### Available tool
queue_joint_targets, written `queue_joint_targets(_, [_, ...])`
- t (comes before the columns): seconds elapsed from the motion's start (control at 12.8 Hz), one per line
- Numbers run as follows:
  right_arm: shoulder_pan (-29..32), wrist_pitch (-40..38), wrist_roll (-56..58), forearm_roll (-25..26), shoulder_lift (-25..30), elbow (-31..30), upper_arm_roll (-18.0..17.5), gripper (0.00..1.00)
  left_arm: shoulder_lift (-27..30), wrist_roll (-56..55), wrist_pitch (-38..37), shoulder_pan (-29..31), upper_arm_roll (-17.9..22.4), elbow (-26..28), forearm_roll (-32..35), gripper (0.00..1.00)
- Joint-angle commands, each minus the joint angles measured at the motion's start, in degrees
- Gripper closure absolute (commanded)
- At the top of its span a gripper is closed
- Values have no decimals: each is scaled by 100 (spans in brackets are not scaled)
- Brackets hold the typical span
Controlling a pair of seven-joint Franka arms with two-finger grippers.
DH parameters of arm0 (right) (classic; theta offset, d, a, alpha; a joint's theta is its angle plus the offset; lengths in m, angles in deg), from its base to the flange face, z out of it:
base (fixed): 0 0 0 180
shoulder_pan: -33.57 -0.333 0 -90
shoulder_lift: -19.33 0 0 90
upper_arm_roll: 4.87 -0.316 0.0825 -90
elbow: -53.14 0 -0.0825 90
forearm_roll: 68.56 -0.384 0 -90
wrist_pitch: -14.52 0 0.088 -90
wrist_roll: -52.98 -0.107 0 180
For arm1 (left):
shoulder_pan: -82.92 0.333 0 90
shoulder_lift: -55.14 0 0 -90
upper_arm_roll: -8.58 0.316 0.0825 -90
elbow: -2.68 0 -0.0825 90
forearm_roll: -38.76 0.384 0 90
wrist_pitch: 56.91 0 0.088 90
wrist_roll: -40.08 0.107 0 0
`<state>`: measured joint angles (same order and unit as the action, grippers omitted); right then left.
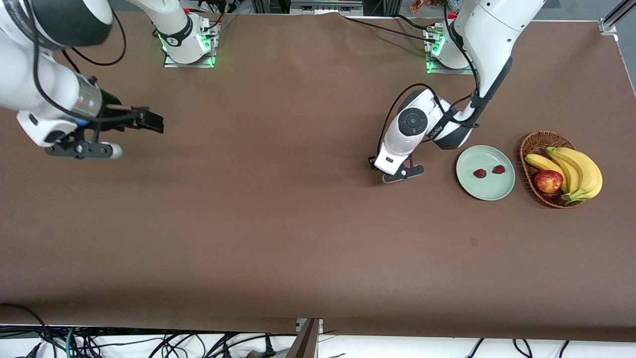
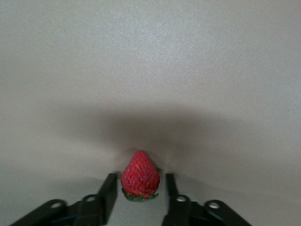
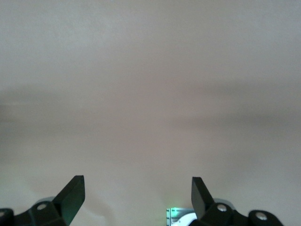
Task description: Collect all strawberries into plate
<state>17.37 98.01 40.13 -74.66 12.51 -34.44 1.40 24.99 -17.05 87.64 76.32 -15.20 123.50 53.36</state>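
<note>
Red strawberry (image 2: pixel 140 175) sits in closing left claw (image 2: pixel 139 190); right claw (image 3: pixel 138 194) waits apart.

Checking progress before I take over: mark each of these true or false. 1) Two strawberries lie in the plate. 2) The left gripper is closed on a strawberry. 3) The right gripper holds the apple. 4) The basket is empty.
1) True: two strawberries lie in the plate.
2) False: the left gripper is still closing on a third strawberry, low at the table beside the plate.
3) False: the right gripper waits open and empty; the apple is in the basket.
4) False: it holds bananas and the apple.
</note>
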Motion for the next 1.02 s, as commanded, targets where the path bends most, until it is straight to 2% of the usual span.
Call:
queue_joint_targets(0.0, [495, 228, 107, 231, 892, -979, -513, 0, -26, -158, -101, 10, -22, -224, 123, 68])
queue_joint_targets(0.08, [495, 229, 125, 284, 928, -1015, -513, 0, 9, -114, -493, 18, -30, -469, 79, 70])
queue_joint_targets(0.16, [503, 229, 168, 302, 929, -1007, -513, 0, 27, -36, -1167, 53, -30, -950, -8, 71])
queue_joint_targets(0.23, [512, 229, 221, 302, 929, -990, -513, 0, 45, 348, -1644, 97, -4, -1311, -383, 72])
queue_joint_targets(0.31, [512, 229, 248, 311, 929, -972, -504, 0, 210, 996, -1927, 124, 187, -1480, -900, 72])
queue_joint_targets(0.39, [504, 229, 257, 311, 937, -972, -486, 0, 490, 1629, -2226, 115, 529, -1465, -1349, 72])
queue_joint_targets(0.63, [495, 307, 257, 311, 938, -963, -486, 0, 1063, 3588, -3062, 159, 1522, -1394, -1933, 72])
queue_joint_targets(0.86, [495, 325, 257, 311, 937, -954, -486, 0, 1188, 5435, -3064, 159, 2524, -982, -1978, 72])
queue_joint_targets(0.94, [495, 334, 257, 311, 938, -954, -486, 0, 1170, 5867, -2733, 168, 2745, -746, -1987, 72])
